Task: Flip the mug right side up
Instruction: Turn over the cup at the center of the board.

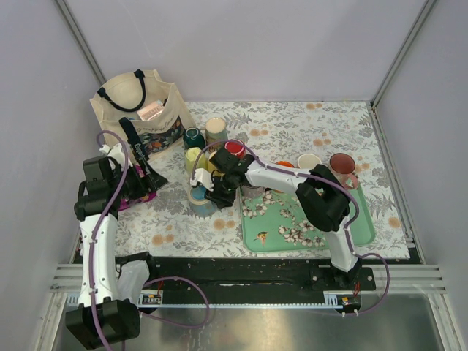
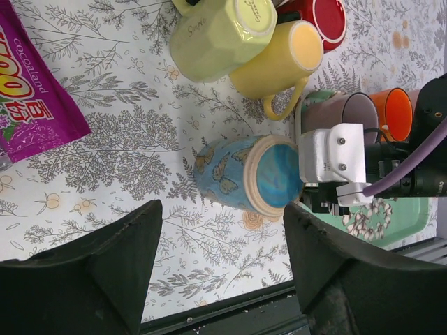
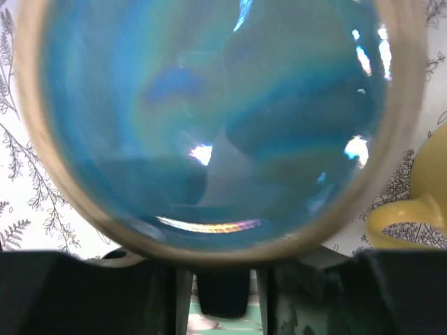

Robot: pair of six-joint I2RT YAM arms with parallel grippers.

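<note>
Black rail along the near edge carries both arm bases. Just past it on the right, a green tray printed with white flowers lies on the floral tablecloth.

At the left, the left gripper hangs over the cloth. Its fingers are spread wide with nothing between them. A purple snack packet lies close by.

The blue butterfly mug is just off the tray's left edge, over the cloth. The right gripper is right at its base. From the left wrist, the gripper's white body sits against the mug's base side. The right wrist camera looks straight at the glossy blue underside, ringed by a bare tan edge, with tablecloth showing around it. I cannot tell whether the mug stands fully upside down or leans. The right gripper's dark fingers show only along the bottom edge of that view, so I cannot tell whether they pinch the mug or stand apart.

Just behind the mug cluster a yellow mug, a pale green faceted mug and a red mug. Farther back stand a teal mug and a beige mug. An orange mug, a cream mug and a dark red mug line the tray's far side. At the far left stands a canvas tote bag with black handles.
</note>
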